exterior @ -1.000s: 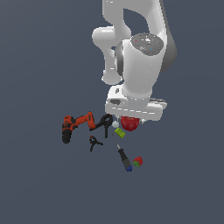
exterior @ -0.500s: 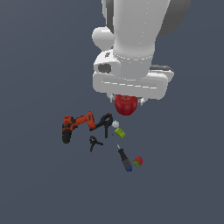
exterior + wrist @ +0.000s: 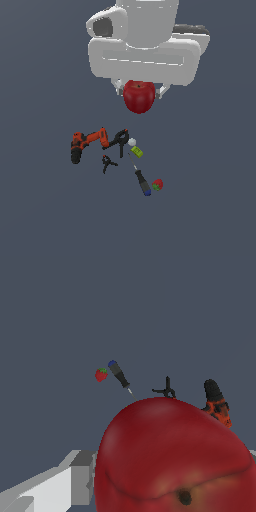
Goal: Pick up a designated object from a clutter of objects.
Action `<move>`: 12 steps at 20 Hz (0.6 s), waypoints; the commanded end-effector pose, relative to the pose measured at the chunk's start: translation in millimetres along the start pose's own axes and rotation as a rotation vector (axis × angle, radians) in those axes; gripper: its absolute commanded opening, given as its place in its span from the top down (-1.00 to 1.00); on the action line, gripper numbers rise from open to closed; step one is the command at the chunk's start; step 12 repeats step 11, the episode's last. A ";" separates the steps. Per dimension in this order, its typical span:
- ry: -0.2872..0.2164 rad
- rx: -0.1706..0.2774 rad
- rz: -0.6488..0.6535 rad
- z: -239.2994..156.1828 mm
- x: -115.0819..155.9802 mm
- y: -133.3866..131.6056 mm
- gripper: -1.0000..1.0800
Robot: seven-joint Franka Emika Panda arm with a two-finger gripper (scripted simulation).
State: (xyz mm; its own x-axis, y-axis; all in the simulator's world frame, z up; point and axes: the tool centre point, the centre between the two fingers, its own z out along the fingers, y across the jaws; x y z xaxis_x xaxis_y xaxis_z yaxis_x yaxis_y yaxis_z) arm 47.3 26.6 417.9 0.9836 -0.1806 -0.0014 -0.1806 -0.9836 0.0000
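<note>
The glossy red apple (image 3: 138, 96) hangs high above the floor, held between the fingers of my gripper (image 3: 139, 93), which is shut on it. In the wrist view the apple (image 3: 170, 456) fills the near field, its dark dimple showing, with one grey finger (image 3: 80, 476) against its side. The rest of the clutter lies below: an orange-black power drill (image 3: 87, 143), a large black clamp (image 3: 119, 138), a small black clamp (image 3: 107, 163), green-white bits (image 3: 135, 148), a screwdriver with black-blue handle (image 3: 141, 181) and a red strawberry (image 3: 157, 184).
In the wrist view the strawberry (image 3: 101, 374), screwdriver (image 3: 119, 374), small clamp (image 3: 166, 389) and drill (image 3: 216, 403) show far below on the plain grey floor. The apple hides the large clamp and the bits there.
My gripper has risen a long way with the apple in it, lifting it out of the clutter. The other items have not moved.
</note>
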 end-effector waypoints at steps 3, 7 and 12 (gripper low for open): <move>0.001 0.000 -0.001 -21.4 2.7 4.3 1.00; 0.001 0.000 -0.001 -29.9 4.3 6.1 1.00; 0.001 0.000 -0.001 -31.2 5.2 6.2 1.00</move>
